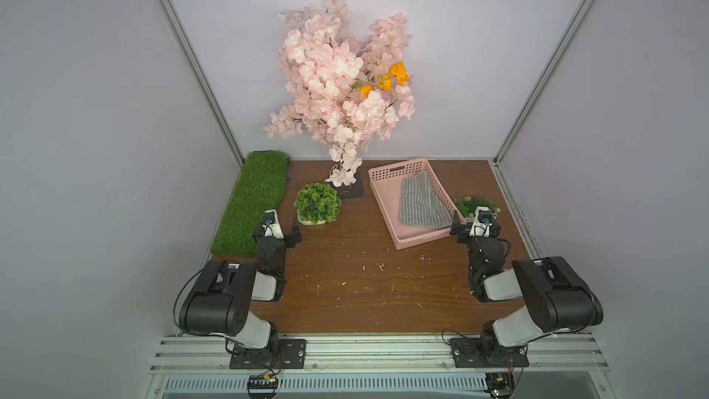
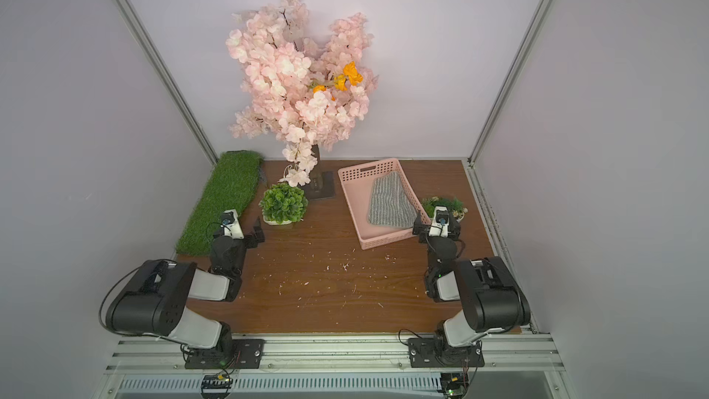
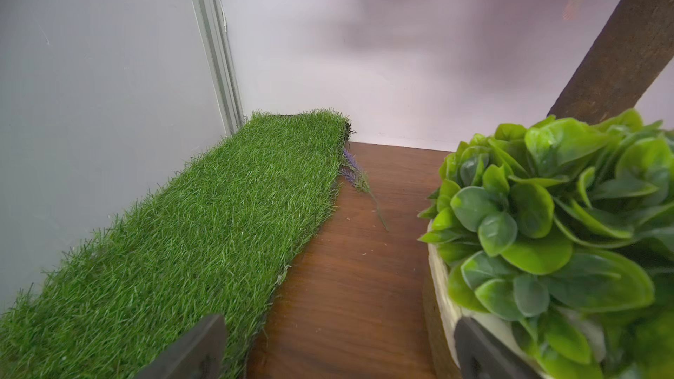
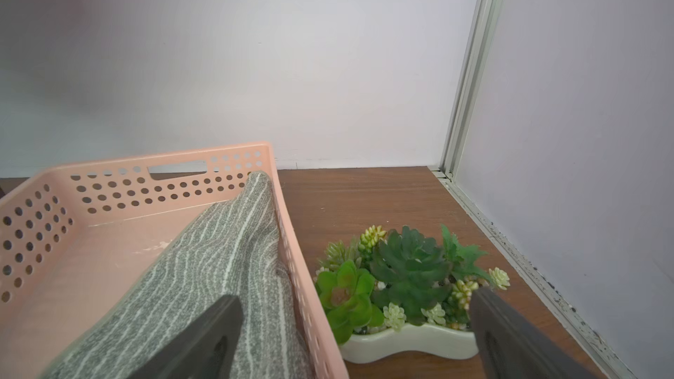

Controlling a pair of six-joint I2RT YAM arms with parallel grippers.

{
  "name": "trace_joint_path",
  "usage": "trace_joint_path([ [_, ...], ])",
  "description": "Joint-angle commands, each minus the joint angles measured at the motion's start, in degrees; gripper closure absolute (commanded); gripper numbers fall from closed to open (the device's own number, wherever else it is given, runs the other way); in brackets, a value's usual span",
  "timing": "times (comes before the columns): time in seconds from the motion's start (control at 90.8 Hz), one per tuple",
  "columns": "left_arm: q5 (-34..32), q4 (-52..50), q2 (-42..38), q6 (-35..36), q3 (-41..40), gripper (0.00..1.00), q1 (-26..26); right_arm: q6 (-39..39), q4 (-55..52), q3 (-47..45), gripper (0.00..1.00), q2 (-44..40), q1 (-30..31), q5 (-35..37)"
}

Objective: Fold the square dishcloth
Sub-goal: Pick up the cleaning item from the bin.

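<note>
Top views first: the square dishcloth [image 1: 424, 203] lies inside the pink basket [image 1: 397, 170], out at two o'clock on the worktop [image 1: 364, 293], slumped toward the basket's three o'clock wall. Neither arm has it. The left end effector [image 1: 279, 235] sits at nine o'clock, between the grass mat [image 1: 253, 201] and the round leafy plant [image 1: 317, 203]. The right end effector [image 1: 475, 229] hovers at the basket's five o'clock corner. Over to the left wrist view: jaws spread wide, gripping nothing, bare worktop between them, with grass flanking one jaw and the leafy plant the other. Now the right wrist view: jaws just as wide and just as empty, straddling the basket's wall. One jaw is over the striped fabric, the other over the succulent planter [image 4: 408, 340], and whether that first jaw touches the cloth cannot be told. The cloth climbs the wall here, a rounded corner reaching almost to the rim. It looks light, soft and limp, likely to droop and bunch once lifted, and grippy rather than slick. That raised corner, or the plain edging beside it, looks like the best place to pinch. The basket seems light too, so it may drag along.
</note>
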Motion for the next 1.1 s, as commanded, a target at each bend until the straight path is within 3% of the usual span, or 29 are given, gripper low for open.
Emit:
trace_joint_path([
  [0.0, 0.42, 1.01, 0.46, 0.40, 0.81, 0.00, 0.57, 0.08, 0.69, 0.44, 0.00, 0.54, 0.01, 0.58],
  [0.947, 0.42, 1.01, 0.37, 0.39, 0.81, 0.01, 0.52, 0.12, 0.89, 0.29, 0.00, 0.41, 0.00, 0.48],
  [1.09, 0.87, 0.99, -1.71, 0.73, 0.50, 0.00, 0.47, 1.31, -3.11, 0.35, 0.01, -5.00, 0.01, 3.85],
])
